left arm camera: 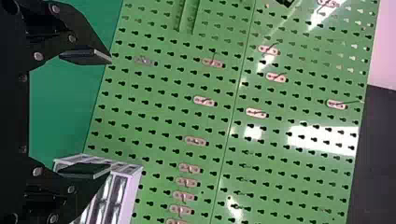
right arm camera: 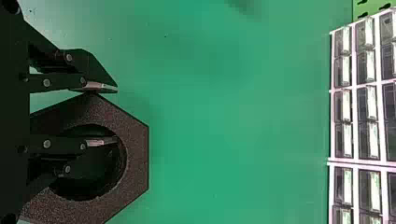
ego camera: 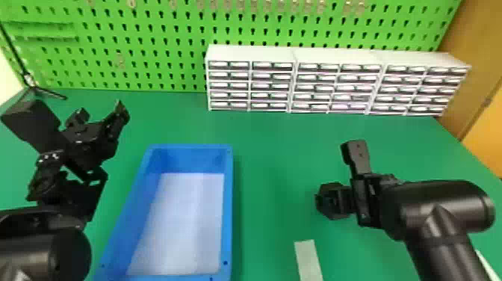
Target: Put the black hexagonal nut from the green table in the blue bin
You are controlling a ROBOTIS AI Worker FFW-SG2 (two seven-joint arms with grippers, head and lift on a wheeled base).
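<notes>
Your right gripper [ego camera: 360, 201] is grasping the black hexagonal nut [right arm camera: 137, 158] by its wall, one finger bearing on the outer edge, the other sitting at the hole. You are keeping both right of the blue bin [ego camera: 228, 209]. Your left gripper [ego camera: 101, 112] is waiting left of the bin, fingers spread. White drawer units [ego camera: 338, 52] are standing behind the bin, rightward.

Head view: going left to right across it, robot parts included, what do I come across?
Left gripper → blue bin → black nut → right arm.
</notes>
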